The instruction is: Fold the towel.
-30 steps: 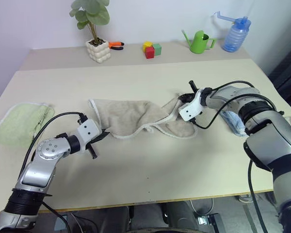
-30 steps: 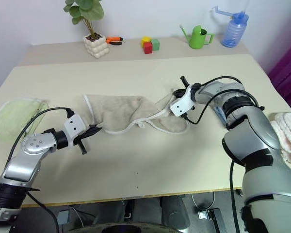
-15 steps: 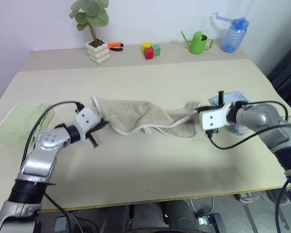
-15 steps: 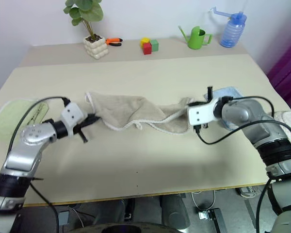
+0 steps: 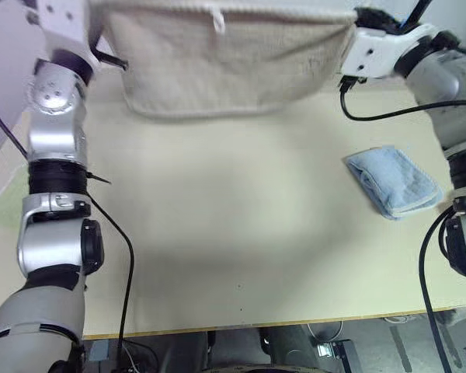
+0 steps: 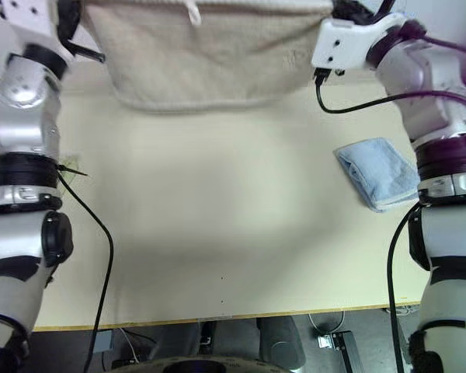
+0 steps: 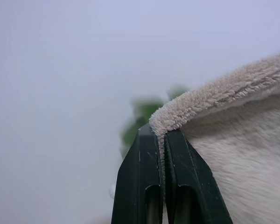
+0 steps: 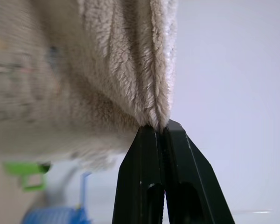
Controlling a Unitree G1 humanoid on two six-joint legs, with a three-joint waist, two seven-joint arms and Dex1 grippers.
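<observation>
I saw the towel, thick beige terry with a pale stitched hem and a small loop at its top edge, hanging as a wide sheet above the table, its lower edge sagging in a soft curve. A folded light blue towel lay on the table to the right (well clear of the hanging cloth). Both arms were raised high; the left gripper pinched one top corner, the right gripper the other.
</observation>
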